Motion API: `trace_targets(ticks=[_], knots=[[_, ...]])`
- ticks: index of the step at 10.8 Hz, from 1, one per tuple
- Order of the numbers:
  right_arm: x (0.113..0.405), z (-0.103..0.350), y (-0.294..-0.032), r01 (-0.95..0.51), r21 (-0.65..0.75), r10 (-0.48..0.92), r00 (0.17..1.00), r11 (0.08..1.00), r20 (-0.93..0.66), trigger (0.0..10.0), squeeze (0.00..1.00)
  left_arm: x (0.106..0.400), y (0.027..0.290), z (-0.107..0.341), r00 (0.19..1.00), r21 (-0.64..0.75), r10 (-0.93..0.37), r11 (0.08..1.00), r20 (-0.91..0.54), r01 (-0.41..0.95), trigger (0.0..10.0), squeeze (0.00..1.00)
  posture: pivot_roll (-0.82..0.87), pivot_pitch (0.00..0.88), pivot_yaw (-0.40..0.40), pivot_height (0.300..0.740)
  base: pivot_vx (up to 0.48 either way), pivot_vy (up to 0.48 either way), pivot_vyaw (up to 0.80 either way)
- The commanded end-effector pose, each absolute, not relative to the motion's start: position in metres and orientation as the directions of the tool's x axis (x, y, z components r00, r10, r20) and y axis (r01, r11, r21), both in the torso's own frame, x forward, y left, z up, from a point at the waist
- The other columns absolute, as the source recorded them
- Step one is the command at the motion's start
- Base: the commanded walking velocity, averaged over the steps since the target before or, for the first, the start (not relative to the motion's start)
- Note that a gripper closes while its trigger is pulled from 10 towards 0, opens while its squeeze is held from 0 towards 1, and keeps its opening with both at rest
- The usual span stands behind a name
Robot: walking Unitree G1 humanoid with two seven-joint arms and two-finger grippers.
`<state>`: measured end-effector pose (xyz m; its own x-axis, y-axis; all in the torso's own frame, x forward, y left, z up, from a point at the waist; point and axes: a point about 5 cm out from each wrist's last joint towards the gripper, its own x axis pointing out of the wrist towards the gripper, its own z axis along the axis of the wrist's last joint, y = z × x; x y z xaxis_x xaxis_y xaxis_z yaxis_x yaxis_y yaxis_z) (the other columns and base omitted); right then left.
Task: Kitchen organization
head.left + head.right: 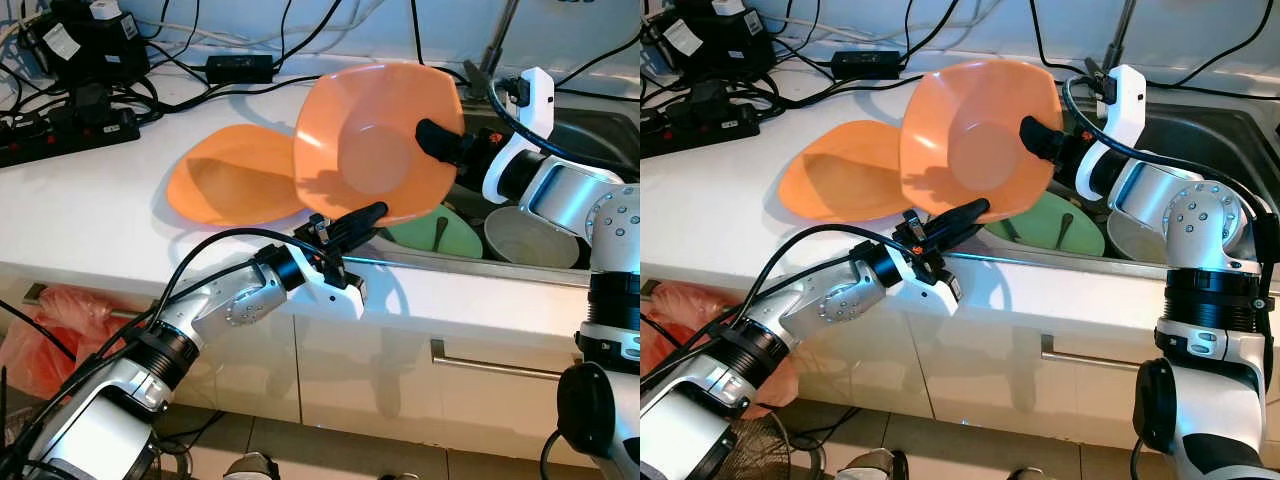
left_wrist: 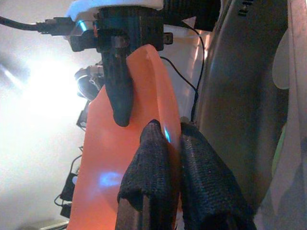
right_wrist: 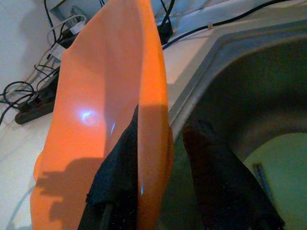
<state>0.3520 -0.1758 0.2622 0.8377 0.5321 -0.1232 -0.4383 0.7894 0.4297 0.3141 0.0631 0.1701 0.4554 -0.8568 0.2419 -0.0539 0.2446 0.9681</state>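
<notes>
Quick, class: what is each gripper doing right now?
Left gripper: closed on the lower rim of the tilted orange bowl.
Right gripper: open around that bowl's opposite rim, on the sink side.

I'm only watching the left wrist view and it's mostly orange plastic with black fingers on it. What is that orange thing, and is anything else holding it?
Observer: It's an orange bowl, held tilted on its side above the counter edge. The right end effector is open around its far rim while the left end effector pinches the lower rim.
Operator: Is there anything under it?
Observer: A second orange bowl lies on the white counter just behind it.
Operator: And that grey metal beside me?
Observer: That's the sink. Inside sit a green bowl with a utensil in it and a white bowl.
</notes>
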Motion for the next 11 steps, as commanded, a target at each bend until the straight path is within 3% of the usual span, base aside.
trace_targets(ticks=[1,3,4,5,6,11], knots=[[0.3517,0.2586,-0.177,-0.419,0.43,0.52,0.842,0.8,-0.147,0.0,0.0,0.31,0.055,0.1836,0.392,0.952,-0.868,0.288,0.304,-0.099,4.6,0.0,0.05,0.076,-0.008,0.74,0.0,0.0,0.0],[0.3513,0.2585,-0.1769,-0.42,0.43,0.521,0.841,0.799,-0.147,0.0,0.0,0.3096,0.0545,0.1825,0.392,0.954,-0.87,0.282,0.3,-0.103,5.2,0.0,0.05,0.077,-0.008,0.74,0.0,0.0,0.0],[0.3513,0.2585,-0.1767,-0.42,0.431,0.521,0.841,0.799,-0.146,0.0,0.0,0.3098,0.0545,0.1831,0.393,0.953,-0.868,0.284,0.303,-0.107,7.1,0.0,0.05,0.077,-0.008,0.74,0.0,0.0,0.0],[0.3515,0.2581,-0.176,-0.421,0.433,0.523,0.84,0.797,-0.146,0.0,0.0,0.3104,0.0546,0.1834,0.396,0.952,-0.866,0.287,0.304,-0.104,10.0,0.34,0.05,0.078,-0.008,0.74,0.0,0.0,0.0],[0.3514,0.258,-0.1757,-0.421,0.434,0.523,0.84,0.796,-0.145,0.0,0.0,0.3103,0.0546,0.1838,0.395,0.951,-0.865,0.294,0.308,-0.099,10.0,1.0,0.05,0.078,-0.008,0.74,0.0,0.0,0.0],[0.3519,0.2564,-0.1764,-0.398,0.447,0.499,0.856,0.801,-0.131,0.0,0.0,0.3061,0.0545,0.1913,0.368,0.918,-0.846,0.392,0.387,-0.063,10.0,1.0,0.05,0.078,-0.006,0.74,0.0,0.0,0.0]])
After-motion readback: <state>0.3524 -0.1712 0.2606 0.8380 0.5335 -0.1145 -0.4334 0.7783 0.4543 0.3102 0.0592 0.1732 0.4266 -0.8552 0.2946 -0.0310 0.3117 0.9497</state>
